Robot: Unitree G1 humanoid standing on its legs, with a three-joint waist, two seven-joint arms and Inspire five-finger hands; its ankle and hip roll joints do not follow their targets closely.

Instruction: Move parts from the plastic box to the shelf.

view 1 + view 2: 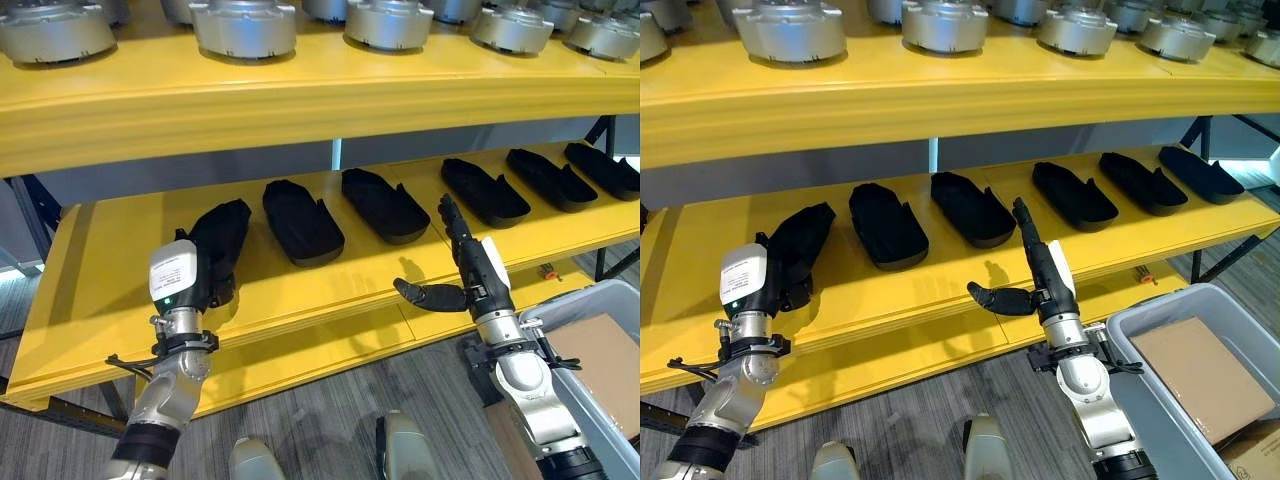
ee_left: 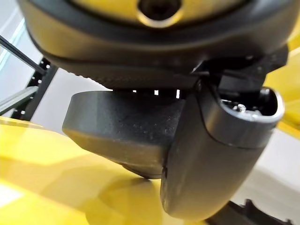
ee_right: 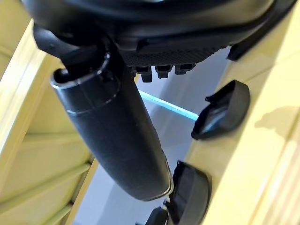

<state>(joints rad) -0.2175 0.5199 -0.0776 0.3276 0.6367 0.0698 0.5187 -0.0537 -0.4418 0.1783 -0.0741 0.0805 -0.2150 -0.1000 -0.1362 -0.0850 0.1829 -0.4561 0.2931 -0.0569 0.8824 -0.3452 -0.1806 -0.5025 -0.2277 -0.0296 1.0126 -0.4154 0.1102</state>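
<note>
A black boat-shaped part is held just above the left end of the yellow middle shelf. My left hand is curled round its near end; in the left wrist view the thumb presses against the part. Several more black parts lie in a row along the shelf to the right. My right hand hovers over the shelf's front edge, open, fingers straight and pointing at the back, thumb spread to the left, holding nothing. The grey plastic box stands on the floor at lower right.
A brown cardboard sheet lies in the box. Silver round metal parts line the top shelf, whose thick yellow front edge overhangs the middle shelf. A small orange object lies on the lower shelf at the right.
</note>
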